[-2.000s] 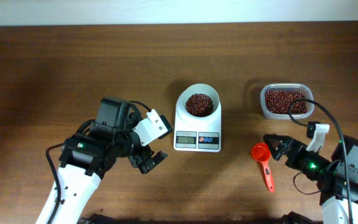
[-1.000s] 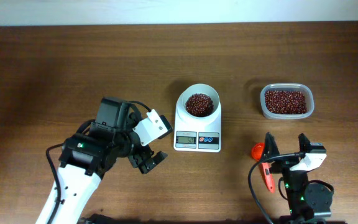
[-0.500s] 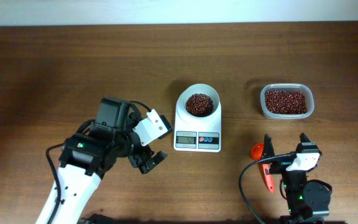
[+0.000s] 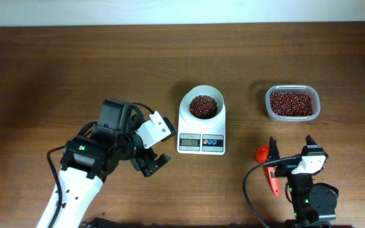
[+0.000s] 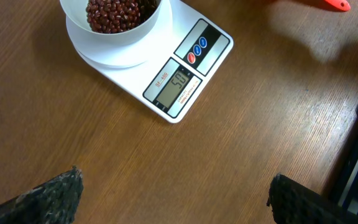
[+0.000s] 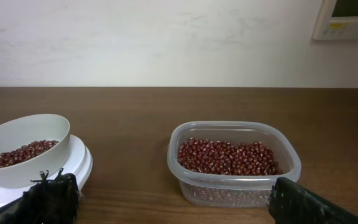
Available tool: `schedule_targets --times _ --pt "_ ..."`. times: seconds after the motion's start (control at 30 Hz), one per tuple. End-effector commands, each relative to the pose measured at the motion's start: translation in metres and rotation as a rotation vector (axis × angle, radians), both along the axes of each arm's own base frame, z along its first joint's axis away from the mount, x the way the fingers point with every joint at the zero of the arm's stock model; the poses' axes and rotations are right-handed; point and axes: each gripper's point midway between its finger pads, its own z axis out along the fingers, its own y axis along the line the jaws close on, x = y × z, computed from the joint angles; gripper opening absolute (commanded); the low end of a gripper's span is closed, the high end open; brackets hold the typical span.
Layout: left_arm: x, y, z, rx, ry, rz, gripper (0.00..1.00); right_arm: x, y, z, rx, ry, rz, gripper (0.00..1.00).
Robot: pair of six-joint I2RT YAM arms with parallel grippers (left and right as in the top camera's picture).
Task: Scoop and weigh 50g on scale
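Note:
The white scale (image 4: 201, 140) stands mid-table, and its round bowl (image 4: 201, 96) holds a heap of dark red-brown beans (image 4: 201, 106). In the left wrist view the scale's display (image 5: 174, 87) shows digits that look like 50. My left gripper (image 4: 151, 163) hovers open to the left of the scale with only bare wood between its fingers (image 5: 55, 196). Low at the front right, my right gripper (image 4: 290, 140) is open and holds nothing. It faces the scale bowl (image 6: 23, 146) and the tub.
A clear tub (image 4: 291, 103) of beans sits at the right rear, also seen as the tub (image 6: 234, 163) straight ahead in the right wrist view. A red scoop (image 4: 266, 155) lies on the table beside the right gripper's left finger. A black cable (image 4: 252, 190) loops at the front.
The right arm has pulled back from the red scoop and swung nearly level near the front edge, leaving the scoop on the table. The left arm has stayed still.

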Motion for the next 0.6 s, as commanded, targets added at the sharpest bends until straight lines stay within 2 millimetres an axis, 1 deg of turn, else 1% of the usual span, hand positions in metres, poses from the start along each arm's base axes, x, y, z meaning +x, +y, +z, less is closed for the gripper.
schedule_targets --times 0.0,0.03,0.07,0.13,0.17,0.2,0.23,0.27,0.33,0.37,0.4,0.43,0.47,0.53,0.57 --pt "0.001 0.003 0.002 0.005 -0.016 0.001 0.99 0.0 -0.003 -0.002 0.0 0.0 -0.015 0.99" --pt "0.003 0.007 0.005 0.004 -0.037 0.017 0.99 0.0 -0.003 -0.002 0.0 0.0 -0.016 0.99" --pt "0.009 0.007 0.014 -0.02 -0.106 0.023 0.99 0.0 -0.003 -0.002 -0.001 0.0 -0.016 0.99" --pt "0.022 0.011 0.026 -0.055 -0.3 0.068 0.99 0.0 -0.003 -0.002 0.0 0.0 -0.016 0.99" --pt "0.027 0.022 0.028 -0.101 -0.36 0.183 0.99 0.0 -0.003 -0.002 0.0 0.0 -0.015 0.99" --pt "0.029 0.041 0.027 -0.184 -0.443 0.325 0.99 0.0 -0.003 -0.002 0.0 0.0 -0.016 0.99" --pt "0.023 0.054 0.025 -0.228 -0.494 0.397 0.99 0.0 -0.003 -0.002 -0.001 0.0 -0.016 0.99" --pt "0.012 0.071 0.022 -0.262 -0.537 0.5 0.99 0.0 -0.003 -0.002 0.0 0.0 -0.015 0.99" --pt "0.002 0.096 0.018 -0.309 -0.619 0.675 0.99 0.0 -0.003 -0.002 0.0 0.0 -0.016 0.99" --pt "0.001 0.106 0.02 -0.324 -0.694 0.724 0.99 0.0 -0.003 -0.002 -0.001 0.0 -0.016 0.99" --pt "0.004 0.117 0.018 -0.33 -0.785 0.773 0.99 0.0 -0.003 -0.002 0.0 0.0 -0.016 0.99" --pt "0.008 0.126 0.011 -0.357 -0.82 0.838 0.99 0.0 -0.003 -0.002 -0.001 0.0 -0.016 0.99" --pt "0.009 0.13 0.008 -0.393 -0.843 0.875 0.99 0.0 -0.003 -0.002 0.0 0.0 -0.015 0.99" --pt "0.009 0.131 0.002 -0.435 -0.889 0.878 0.99 0.0 -0.003 -0.002 0.0 0.0 -0.015 0.99" --pt "0.011 0.131 -0.011 -0.426 -0.871 0.878 0.99 0.0 -0.003 -0.002 -0.001 0.0 -0.016 0.99"
